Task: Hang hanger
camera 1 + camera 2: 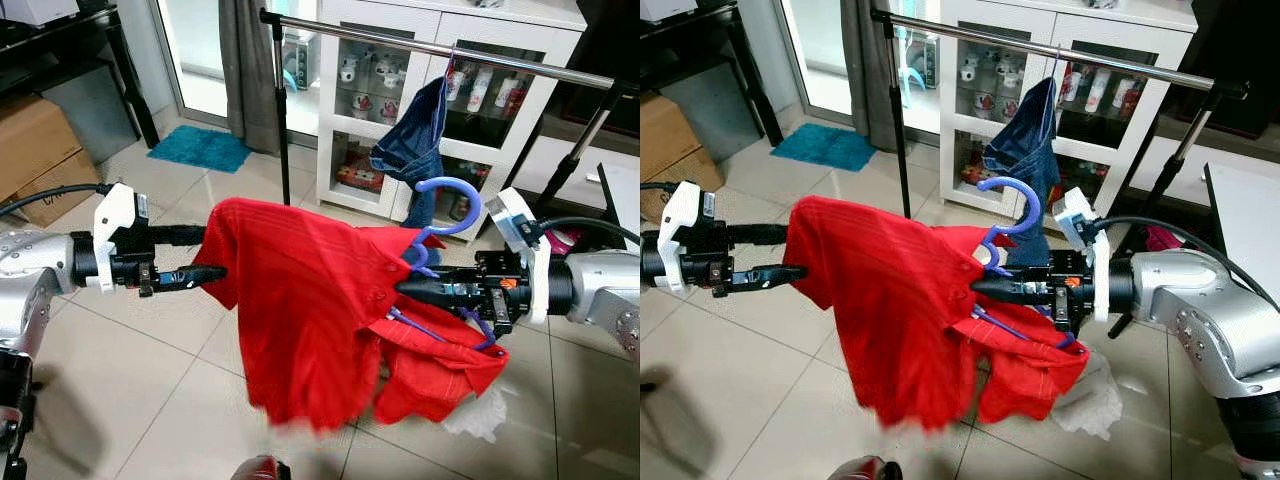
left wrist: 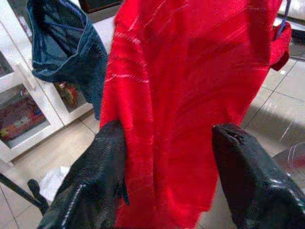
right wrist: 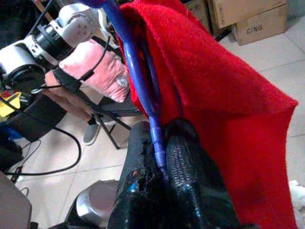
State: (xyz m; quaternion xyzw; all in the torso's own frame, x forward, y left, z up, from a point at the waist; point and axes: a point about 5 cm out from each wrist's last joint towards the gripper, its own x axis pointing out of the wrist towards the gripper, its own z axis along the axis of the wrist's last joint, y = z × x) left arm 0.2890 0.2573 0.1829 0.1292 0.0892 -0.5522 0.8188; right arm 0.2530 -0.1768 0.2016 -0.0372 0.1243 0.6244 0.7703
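The left gripper (image 1: 205, 254) has its black fingers spread around one shoulder of the limp red knit shirt (image 1: 300, 310), which sags between the arms below the silver clothes rail (image 1: 440, 50). The right gripper (image 1: 405, 287) pinches the thin blue plastic hanger (image 1: 452, 222) near its neck, its hook upright; the hanger looks light, stiff and slippery, so that grip suits best, the soft shirt giving no firm hold

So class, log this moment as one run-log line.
right gripper: shut on blue hanger | left gripper: open, astride red shirt | rail: not reached
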